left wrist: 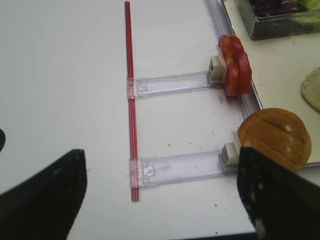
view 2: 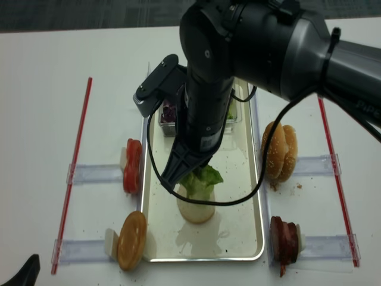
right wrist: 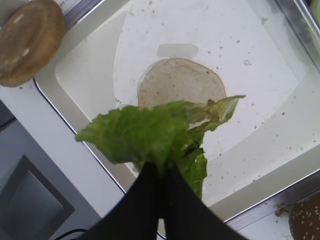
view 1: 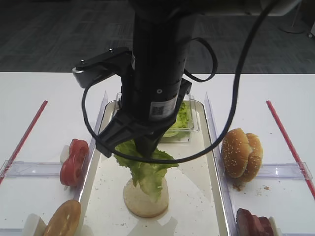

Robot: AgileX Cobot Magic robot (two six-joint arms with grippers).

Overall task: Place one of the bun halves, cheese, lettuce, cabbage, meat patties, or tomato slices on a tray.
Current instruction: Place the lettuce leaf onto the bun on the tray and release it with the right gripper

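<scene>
Item 1, right hand (right wrist: 162,172): clenched on 1 leaf of lettuce (right wrist: 150,132), which hangs from its tips over the centre of the tray (view 1: 197,196). The leaf's lower end reaches the flat pale bun half (view 1: 142,201) lying on the tray; whether it touches or only hangs in front, you cannot tell from these views.

Item 2, left hand (left wrist: 160,200): released, holding nothing, fingers spread above the bench (left wrist: 65,75) well off to 9 o'clock of the tray.

Item 3, stock around the tray: tomato slices (view 1: 74,160) at 9 o'clock, a golden bun half (view 1: 64,219) at 8 o'clock, sesame buns (view 1: 241,152) at 3 o'clock, meat patties (view 1: 253,223) at 5 o'clock, clear tub (view 1: 189,130) with more lettuce at 12 o'clock.

Status, as a judgement: 1 bun half is already placed. The lettuce is positioned but not yet let go. What remains for you is to lower it onto the bun, open the right hand, and lift clear without dragging the leaf off.
</scene>
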